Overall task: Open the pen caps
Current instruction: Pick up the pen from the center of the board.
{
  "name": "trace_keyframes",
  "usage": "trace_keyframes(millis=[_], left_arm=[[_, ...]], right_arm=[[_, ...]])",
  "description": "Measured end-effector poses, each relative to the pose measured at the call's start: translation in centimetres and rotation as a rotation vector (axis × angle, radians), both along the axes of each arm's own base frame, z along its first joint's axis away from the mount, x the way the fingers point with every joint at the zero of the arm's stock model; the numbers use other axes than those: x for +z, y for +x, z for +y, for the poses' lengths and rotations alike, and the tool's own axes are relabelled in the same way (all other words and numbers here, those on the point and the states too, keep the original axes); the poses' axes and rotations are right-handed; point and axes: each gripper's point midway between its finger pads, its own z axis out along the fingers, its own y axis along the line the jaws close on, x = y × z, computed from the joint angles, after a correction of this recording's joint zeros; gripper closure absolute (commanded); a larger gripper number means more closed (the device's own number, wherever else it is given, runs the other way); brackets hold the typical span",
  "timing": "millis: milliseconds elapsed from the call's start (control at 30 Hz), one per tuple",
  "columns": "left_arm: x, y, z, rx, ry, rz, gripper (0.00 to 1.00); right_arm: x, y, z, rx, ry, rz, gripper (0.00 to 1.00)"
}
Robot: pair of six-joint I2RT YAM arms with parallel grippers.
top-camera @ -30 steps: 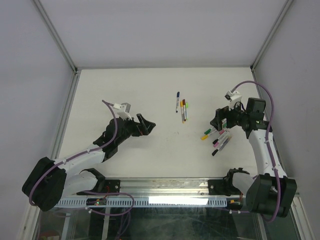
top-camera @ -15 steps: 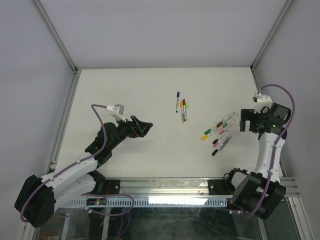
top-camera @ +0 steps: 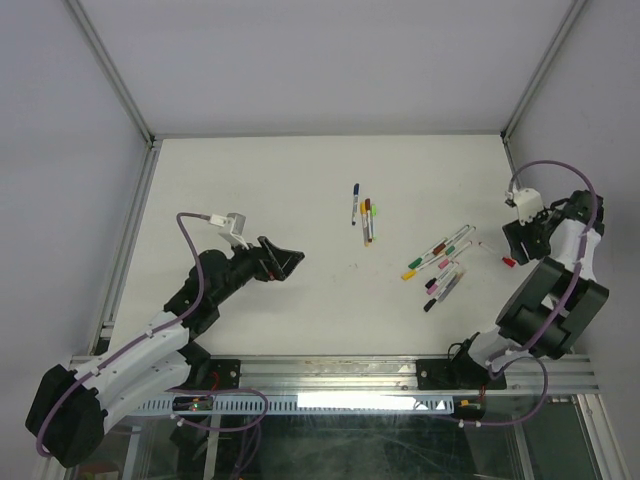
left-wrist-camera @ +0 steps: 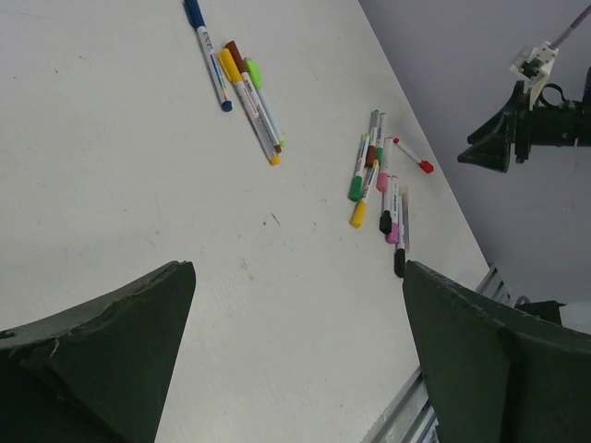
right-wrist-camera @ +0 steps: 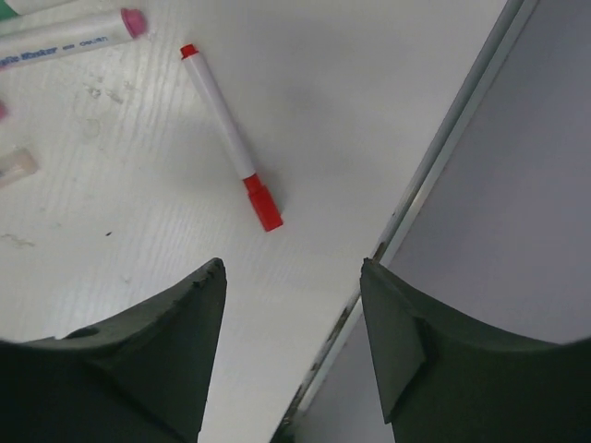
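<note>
My right claw (right-wrist-camera: pixel 291 268) hangs near the right edge of the tabletop (right-wrist-camera: pixel 111 277), jaws partly apart with nothing between them. Just ahead of it lies a red pen (right-wrist-camera: pixel 222 120), its red cap (right-wrist-camera: pixel 265 208) on the end nearer the claw, a little apart from the rest. My left claw (left-wrist-camera: pixel 297 268) is spread wide and empty, well apart from every pen. The others lie as a cluster of capped pens (top-camera: pixel 440 265) right of centre and a small group of pens (top-camera: pixel 363 215) mid-tabletop.

I judge I am at the reach for the red pen — its cap not yet off. Next I need to come down squarely over the barrel, close on it, then bring the left claw across to take the cap and pull straight along the pen.
</note>
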Motion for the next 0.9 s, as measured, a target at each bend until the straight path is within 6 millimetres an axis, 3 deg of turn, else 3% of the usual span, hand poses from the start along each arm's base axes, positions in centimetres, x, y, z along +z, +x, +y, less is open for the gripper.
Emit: trace_keyframes(millis=[100, 300, 400, 567, 900], left_arm=[[-0.1, -0.3, -0.1, -0.009, -0.008, 0.010, 0.01], [-0.3, -0.4, -0.1, -0.011, -0.015, 0.028, 0.01], [-0.2, -0.5, -0.1, -0.010, -0.019, 0.029, 0.01], [-0.3, -0.5, -0.1, -0.010, -0.020, 0.031, 0.01], [-0.3, -0.6, 0.0, -0.010, -0.022, 0.029, 0.01]], right_arm=[[-0.2, 1.9, -0.5, 0.098, -0.035, 0.006, 0.42], [-2.5, 3.9, 2.3, 0.269, -0.050, 0.089, 0.46], [-3.5, 4.4, 2.6, 0.295, -0.044, 0.131, 0.48], [-5.0, 3.6, 1.4, 0.281, -0.065, 0.208, 0.49], [-5.6, 1.9, 0.6, 0.288, -0.079, 0.268, 0.56]])
